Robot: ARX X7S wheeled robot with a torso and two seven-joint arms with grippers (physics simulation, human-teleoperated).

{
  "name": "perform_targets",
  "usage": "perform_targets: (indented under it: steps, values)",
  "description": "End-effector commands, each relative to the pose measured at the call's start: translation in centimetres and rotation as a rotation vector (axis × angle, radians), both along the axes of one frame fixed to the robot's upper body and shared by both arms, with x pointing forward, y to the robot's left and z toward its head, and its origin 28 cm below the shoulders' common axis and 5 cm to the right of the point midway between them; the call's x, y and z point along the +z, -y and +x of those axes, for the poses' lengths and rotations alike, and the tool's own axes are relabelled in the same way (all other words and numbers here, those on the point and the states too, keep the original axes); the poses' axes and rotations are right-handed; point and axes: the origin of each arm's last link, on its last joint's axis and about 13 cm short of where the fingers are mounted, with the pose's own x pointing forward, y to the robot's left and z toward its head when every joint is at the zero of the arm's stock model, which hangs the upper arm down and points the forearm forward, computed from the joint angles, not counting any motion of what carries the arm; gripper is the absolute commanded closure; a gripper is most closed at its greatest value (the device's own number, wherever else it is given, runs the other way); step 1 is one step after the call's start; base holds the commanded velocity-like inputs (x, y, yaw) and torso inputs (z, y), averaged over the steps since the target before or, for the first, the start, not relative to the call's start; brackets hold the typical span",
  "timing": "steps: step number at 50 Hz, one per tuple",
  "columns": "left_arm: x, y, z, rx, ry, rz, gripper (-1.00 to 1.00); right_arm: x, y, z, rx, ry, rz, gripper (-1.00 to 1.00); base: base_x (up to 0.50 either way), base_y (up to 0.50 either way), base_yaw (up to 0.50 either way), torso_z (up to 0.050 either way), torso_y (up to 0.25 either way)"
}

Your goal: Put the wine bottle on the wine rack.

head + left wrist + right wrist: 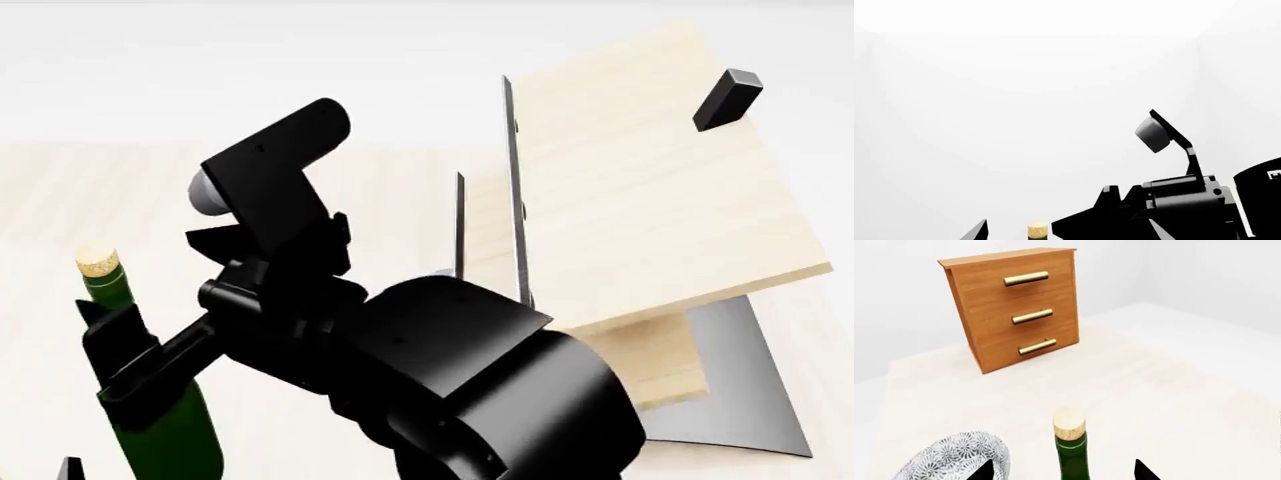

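Head view, nearest: a black arm fills the lower centre, its gripper [140,350] reaching to the wine bottle [160,420] at lower left. One black finger [114,325] lies against the bottle's neck, another part crosses the shoulder; grip looks open, though which arm this is cannot be told.

Wine bottle: dark green, upright, tan cork [96,262] on top, standing on the pale wood table [80,190]. Well apart from the rack.

Wine rack [641,200]: farther, to the right. Slanted pale boards with thin dark metal edges, a small black peg [727,98] near the upper board's top, grey metal base [741,390] beneath.

Right wrist view: two dark fingertips [1142,471] stand apart at the frame edge, bottle neck [1071,455] and cork between them; contact not visible. A patterned grey bowl [954,460] sits just beside. Beyond, a brown three-drawer cabinet [1021,305] with brass handles.

Left wrist view: cork [1037,230] between two dark fingertips [977,231]; black arm parts beside; white walls behind.
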Motion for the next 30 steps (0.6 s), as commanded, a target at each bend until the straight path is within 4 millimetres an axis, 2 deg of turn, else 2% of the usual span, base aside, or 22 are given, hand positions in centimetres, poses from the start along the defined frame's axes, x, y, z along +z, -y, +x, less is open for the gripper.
perform_targets:
  steps: [1, 6, 14, 30]
  values:
    - [0.0, 0.0, 0.0, 0.000, 0.000, 0.001, -1.00, -1.1, -1.7, 1.0, -0.028, 0.026, 0.016, -1.00, 0.00, 0.00, 0.00, 0.000, 0.000]
    - [0.0, 0.0, 0.0, -0.002, 0.001, -0.002, -1.00, -2.0, -2.5, 1.5, -0.049, 0.043, 0.000, -1.00, 0.00, 0.00, 0.00, 0.000, 0.000]
    - [-0.2, 0.1, 0.1, -0.005, -0.003, 0.000, -1.00, -3.3, -3.2, 3.6, -0.081, 0.016, 0.001, -1.00, 0.00, 0.00, 0.00, 0.000, 0.000]
    - [-0.2, 0.1, 0.1, -0.009, -0.004, 0.000, -1.00, -3.6, -4.6, 3.2, -0.037, -0.021, 0.026, -1.00, 0.00, 0.00, 0.00, 0.000, 0.000]
